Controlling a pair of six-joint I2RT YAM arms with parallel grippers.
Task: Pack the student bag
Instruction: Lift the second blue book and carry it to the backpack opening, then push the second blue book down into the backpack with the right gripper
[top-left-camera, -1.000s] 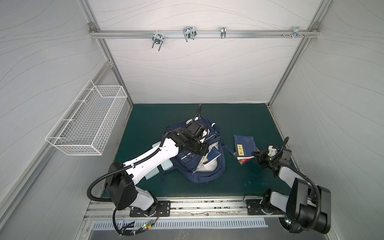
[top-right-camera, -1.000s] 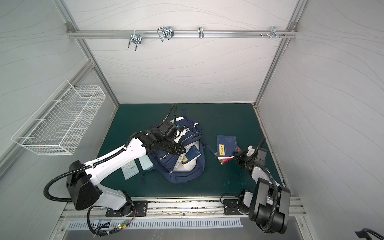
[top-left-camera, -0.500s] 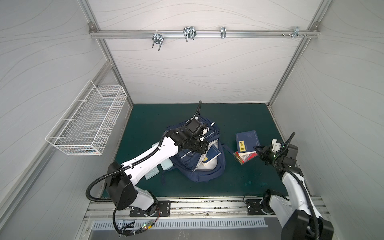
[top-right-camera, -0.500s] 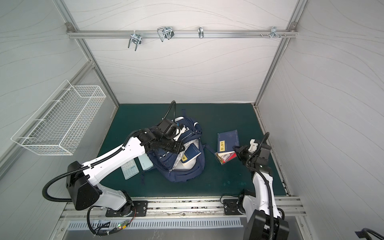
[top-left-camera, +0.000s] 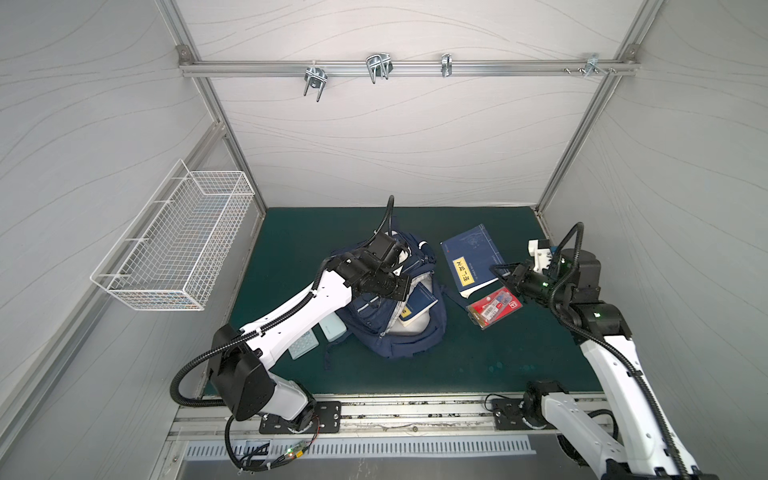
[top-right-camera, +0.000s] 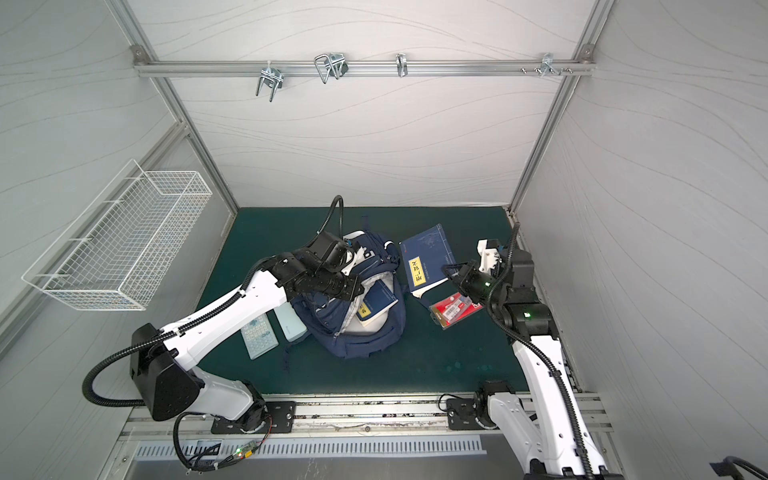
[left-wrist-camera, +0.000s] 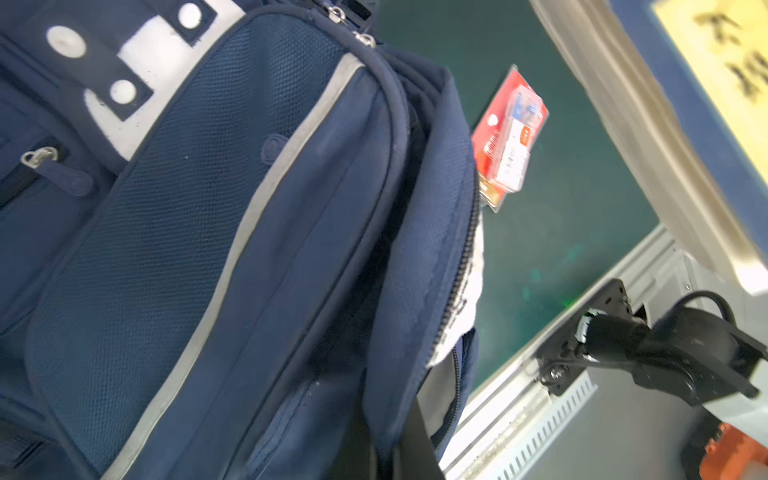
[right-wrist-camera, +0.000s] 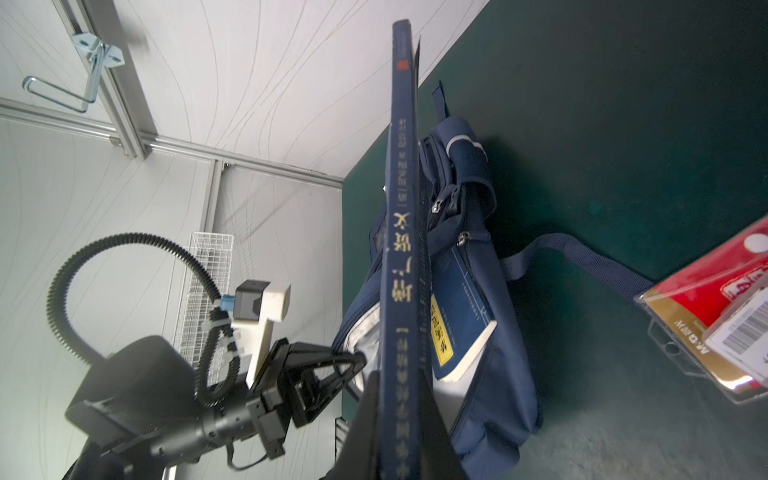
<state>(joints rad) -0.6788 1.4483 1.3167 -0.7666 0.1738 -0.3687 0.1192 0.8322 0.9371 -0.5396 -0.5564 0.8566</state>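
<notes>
Navy book (top-left-camera: 469, 245) (apparently clamped) in right gripper (top-left-camera: 500, 269).

White wire basket (top-left-camera: 178, 241) mounted on the left wall; aluminium rail with metal hooks (top-left-camera: 376, 70) across the back wall. On the dark green mat (top-left-camera: 478, 365): red blister-packed card (top-left-camera: 493, 307); pale blue keypad calculator (top-right-camera: 259, 336) beside a mint rectangular case (top-right-camera: 293, 324). Large navy book with yellow label (top-left-camera: 471, 262), tilted, just beside the red card.

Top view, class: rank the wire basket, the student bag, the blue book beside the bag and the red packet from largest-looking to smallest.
1. wire basket: looks largest, but it hangs on the wall, probably nearer the camera, so its lead is unsure
2. student bag
3. blue book
4. red packet
</notes>
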